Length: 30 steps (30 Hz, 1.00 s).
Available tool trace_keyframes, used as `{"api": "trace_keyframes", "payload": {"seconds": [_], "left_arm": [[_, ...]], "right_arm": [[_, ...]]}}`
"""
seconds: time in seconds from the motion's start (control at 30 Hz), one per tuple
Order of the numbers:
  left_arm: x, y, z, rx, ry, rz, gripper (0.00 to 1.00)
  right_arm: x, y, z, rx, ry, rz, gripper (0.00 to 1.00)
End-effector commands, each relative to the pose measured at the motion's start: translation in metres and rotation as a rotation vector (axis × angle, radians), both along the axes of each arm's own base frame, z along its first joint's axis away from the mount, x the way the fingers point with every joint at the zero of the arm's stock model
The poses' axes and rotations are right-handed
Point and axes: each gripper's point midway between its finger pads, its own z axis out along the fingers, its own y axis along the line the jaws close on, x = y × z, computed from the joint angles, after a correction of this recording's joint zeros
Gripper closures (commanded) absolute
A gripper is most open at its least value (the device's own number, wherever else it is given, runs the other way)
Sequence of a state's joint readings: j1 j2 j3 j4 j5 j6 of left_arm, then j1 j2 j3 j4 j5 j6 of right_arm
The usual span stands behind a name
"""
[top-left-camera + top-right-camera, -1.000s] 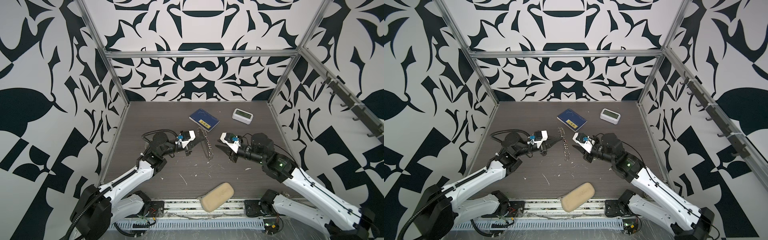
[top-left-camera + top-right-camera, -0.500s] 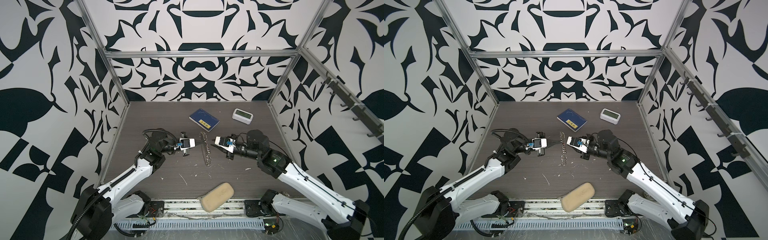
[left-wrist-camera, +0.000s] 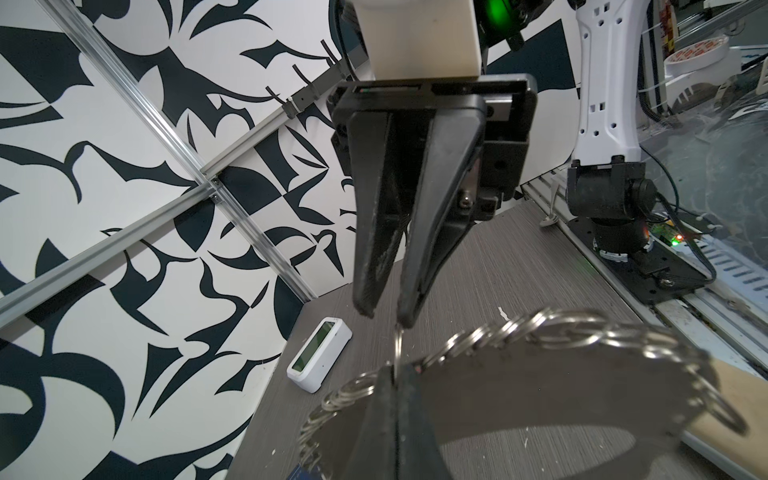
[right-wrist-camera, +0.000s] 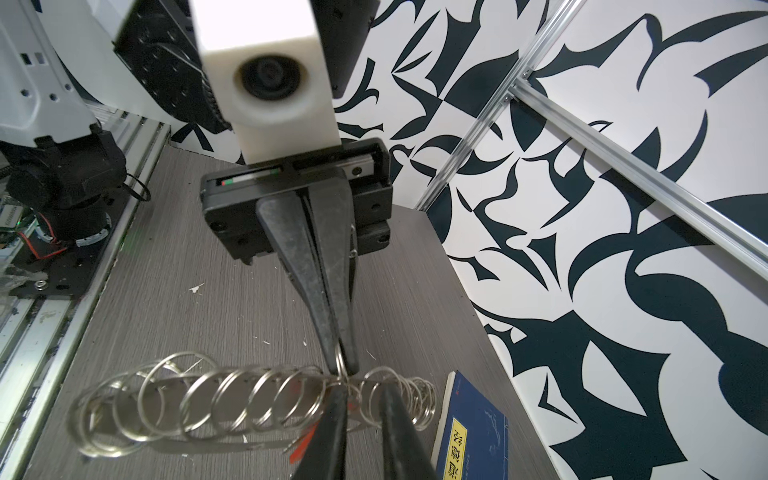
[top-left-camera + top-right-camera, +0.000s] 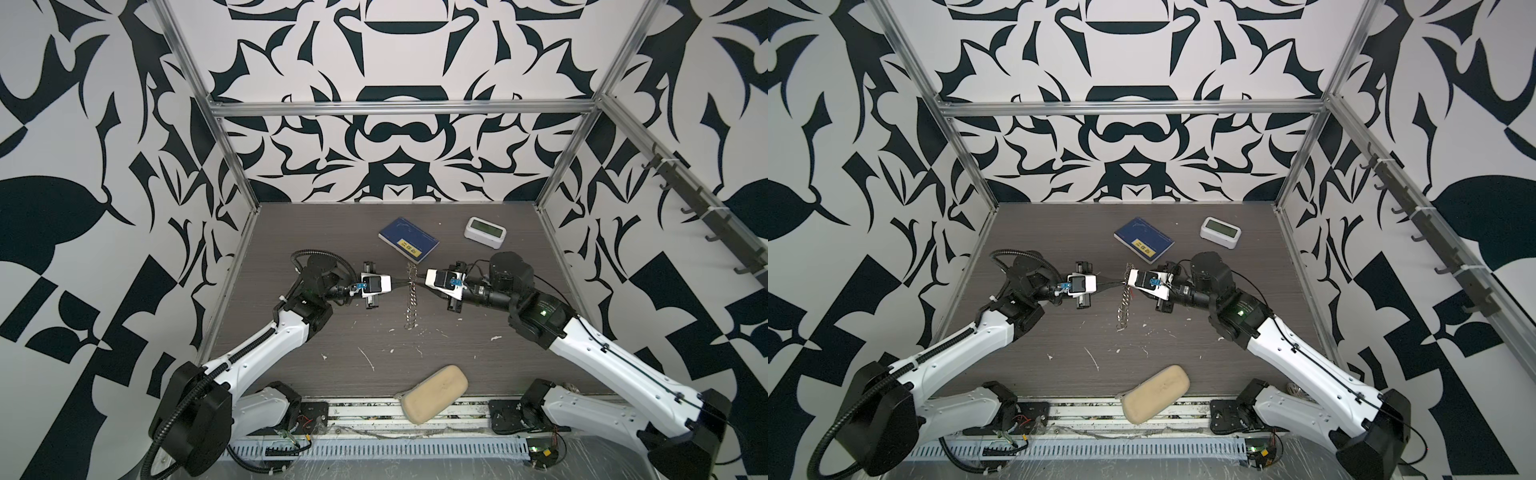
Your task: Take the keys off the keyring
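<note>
Black-and-white patterned walls box in a dark wood-grain worktop (image 5: 478, 374). Both arms reach high and level toward its middle, wrists facing. The left gripper (image 4: 343, 365) is clamped on a small ring of the keyring (image 5: 411, 299), which stands on edge. The right gripper (image 3: 386, 316) is narrowly parted beside the keys (image 4: 301, 449) — their red tag shows. Near the far edge, a blue booklet (image 5: 408, 240) bears a yellow label with Chinese characters — illegible.

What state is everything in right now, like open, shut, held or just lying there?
left gripper, shut on the keyring.
right gripper, open, jaws narrowly apart at the keyring's small rings.
keyring, held on edge between both grippers.
keys, mostly hidden, red tag showing beside the keyring.
blue booklet, closed, lying flat.
white clock, display facing up, digits unreadable.
</note>
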<state>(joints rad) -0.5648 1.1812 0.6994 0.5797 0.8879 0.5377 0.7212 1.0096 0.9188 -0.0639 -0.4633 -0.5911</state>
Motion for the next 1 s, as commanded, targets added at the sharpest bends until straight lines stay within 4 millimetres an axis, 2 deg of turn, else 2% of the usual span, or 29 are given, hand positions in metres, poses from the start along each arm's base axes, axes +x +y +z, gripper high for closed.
{"api": "trace_keyframes", "payload": {"seconds": [0.0, 0.37, 0.43, 0.57, 0.7, 0.73, 0.77, 0.87, 0.97], "left_arm": [[-0.003, 0.0, 0.023, -0.053, -0.068, -0.029, 1.0], [0.002, 0.001, 0.025, -0.072, -0.066, -0.028, 1.0], [0.002, 0.0, 0.025, -0.072, -0.066, -0.034, 1.0], [0.003, -0.001, 0.024, -0.07, -0.059, -0.042, 1.0], [0.005, -0.001, 0.023, -0.064, -0.057, -0.042, 1.0], [0.005, -0.001, 0.023, -0.063, -0.058, -0.039, 0.99], [0.006, -0.001, 0.022, -0.062, -0.058, -0.035, 0.93], [0.007, 0.0, 0.022, -0.059, -0.051, -0.034, 0.83], [0.007, -0.001, 0.022, -0.052, -0.038, -0.042, 0.77]], "right_arm": [[-0.002, 0.005, 0.027, 0.058, -0.049, 0.028, 0.81], [0.005, 0.01, 0.017, 0.019, -0.025, 0.026, 0.8], [0.007, 0.01, 0.015, 0.012, -0.029, 0.02, 0.84], [0.008, 0.012, 0.017, 0.012, -0.037, 0.025, 1.0], [0.008, 0.011, 0.018, 0.005, -0.047, 0.024, 1.0], [0.01, 0.011, 0.018, 0.0, -0.05, 0.017, 1.0], [0.011, 0.01, 0.017, -0.007, -0.057, 0.01, 1.0], [0.013, 0.007, 0.017, -0.019, -0.075, -0.004, 1.0], [0.013, 0.007, 0.018, -0.019, -0.08, -0.006, 1.0]]}}
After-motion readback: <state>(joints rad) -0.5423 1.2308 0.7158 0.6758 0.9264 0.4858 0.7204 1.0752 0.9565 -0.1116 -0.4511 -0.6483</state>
